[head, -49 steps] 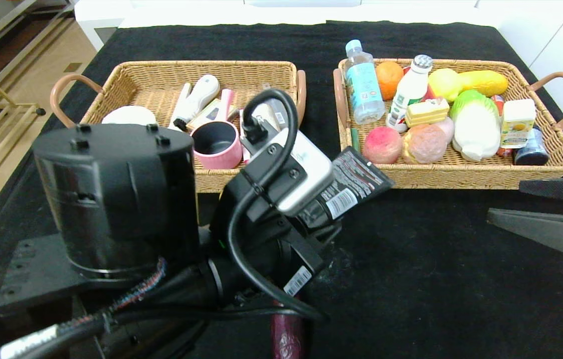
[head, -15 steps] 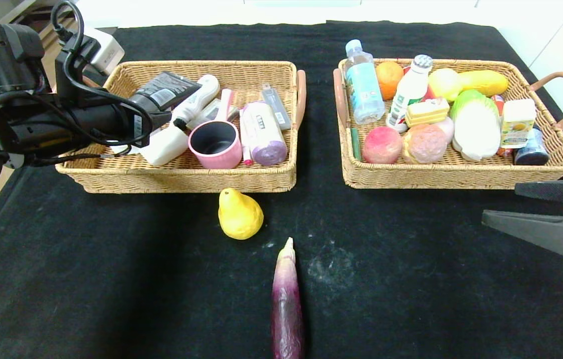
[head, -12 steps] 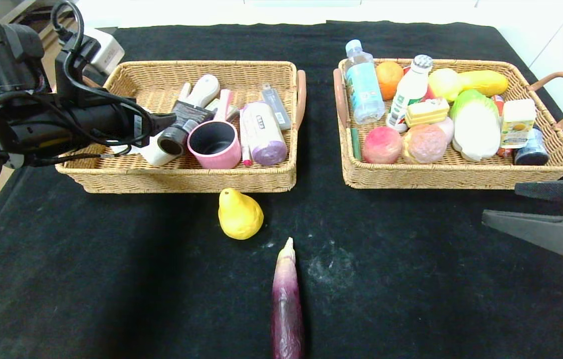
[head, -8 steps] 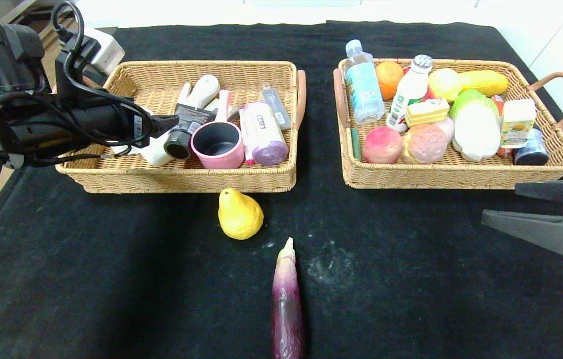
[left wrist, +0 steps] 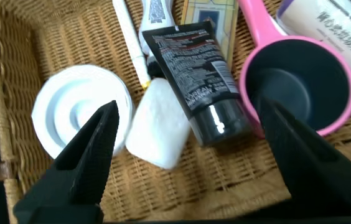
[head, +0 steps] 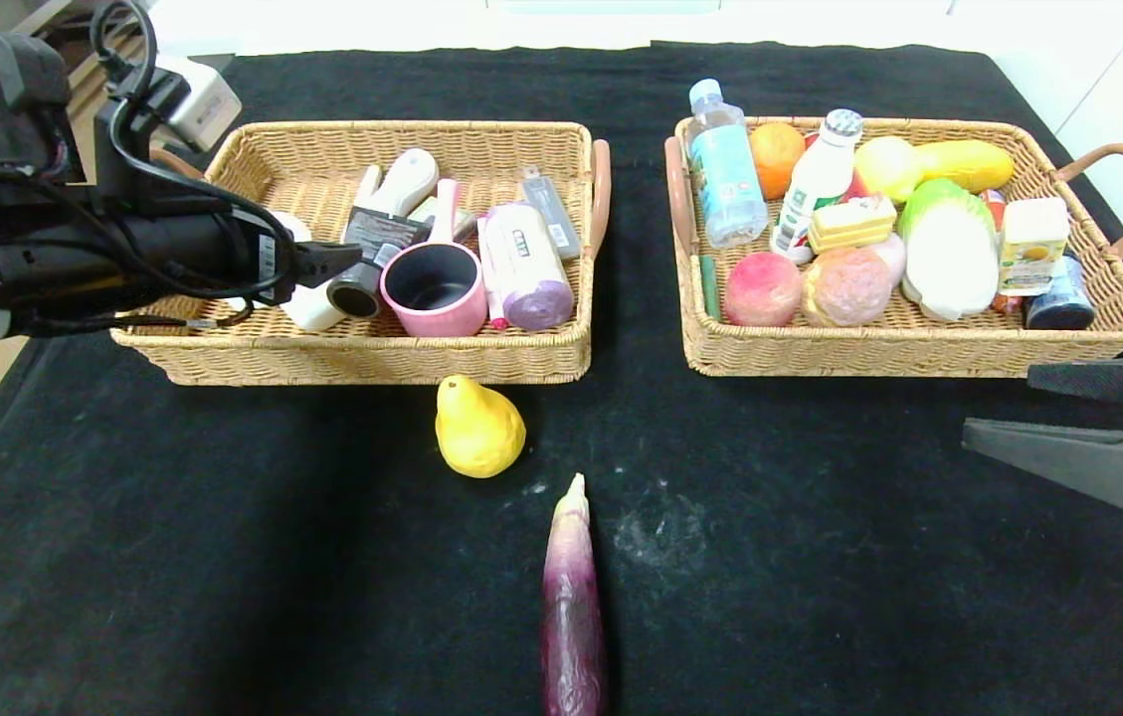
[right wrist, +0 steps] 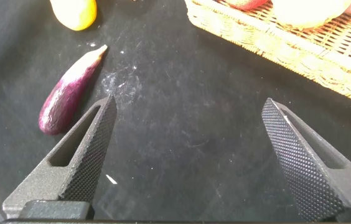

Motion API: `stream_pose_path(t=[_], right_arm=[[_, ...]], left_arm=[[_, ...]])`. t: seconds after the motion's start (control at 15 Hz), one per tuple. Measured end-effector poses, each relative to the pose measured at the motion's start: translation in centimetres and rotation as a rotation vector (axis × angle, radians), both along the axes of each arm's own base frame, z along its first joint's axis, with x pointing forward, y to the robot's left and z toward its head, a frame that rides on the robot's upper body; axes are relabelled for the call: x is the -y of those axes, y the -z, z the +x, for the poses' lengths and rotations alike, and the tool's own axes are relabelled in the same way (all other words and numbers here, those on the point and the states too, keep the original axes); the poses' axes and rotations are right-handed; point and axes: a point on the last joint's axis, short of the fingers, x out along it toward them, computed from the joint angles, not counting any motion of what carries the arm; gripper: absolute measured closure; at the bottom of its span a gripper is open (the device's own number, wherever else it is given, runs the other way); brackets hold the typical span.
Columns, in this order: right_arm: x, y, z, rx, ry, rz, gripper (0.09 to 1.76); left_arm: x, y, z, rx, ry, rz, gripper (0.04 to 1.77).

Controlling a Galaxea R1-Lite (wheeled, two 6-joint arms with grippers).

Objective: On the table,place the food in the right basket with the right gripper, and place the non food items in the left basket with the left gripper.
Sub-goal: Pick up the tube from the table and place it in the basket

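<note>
Left wrist view: my left claw (left wrist: pixel 185 146) hangs spread wide above the glossy black squeeze tube (left wrist: pixel 197 78), lying loose in the woven wicker left basket (left wrist: pixel 14 74) beside the ridged white disc (left wrist: pixel 79 109); my right claw (head: pixel 1083 428) waits apart over the cloth-draped counter (head: pixel 820 557).

Black squeeze tube (left wrist: pixel 195 71) with white print, white ringed disc (left wrist: pixel 76 109), pink mug (left wrist: pixel 300 74), yellow pear (head: pixel 477 428), purple eggplant (head: pixel 571 607), tan wicker left basket (head: pixel 372 353)

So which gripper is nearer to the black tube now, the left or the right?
Left. The left gripper hangs open right above the black tube, which lies in the left basket. The right gripper is open too, far across the table near the right basket.
</note>
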Motion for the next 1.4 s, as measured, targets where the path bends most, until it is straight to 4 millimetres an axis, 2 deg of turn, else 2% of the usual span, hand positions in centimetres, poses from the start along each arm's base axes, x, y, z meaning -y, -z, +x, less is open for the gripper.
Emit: stream_pose_path(t=[0.33,0.6,0.87,1.13,1.4], right_arm=[[0.0,-0.1,-0.1,0.004,0.000,0.002,0.14],[0.1,-0.1,-0.2,0.006,0.000,0.003,0.14],[0.1,-0.1,-0.2,0.006,0.000,0.003,0.14],[0.1,-0.1,-0.2,0.006,0.001,0.003,0.14],[0.1,-0.1,-0.2,0.007,0.001,0.003,0.14]], left_arm=[[2.0,-2.2,-3.4,-0.057,-0.007,-0.015,0.15],[3.6,-2.4,-5.6,-0.131,0.021,-0.035,0.13],[5.2,-2.1,-7.3,-0.282,0.067,-0.084,0.12],[6.6,-1.6,-7.9,-0.357,0.096,-0.119,0.11],[7.9,-0.2,-7.5,-0.444,0.070,-0.108,0.11]])
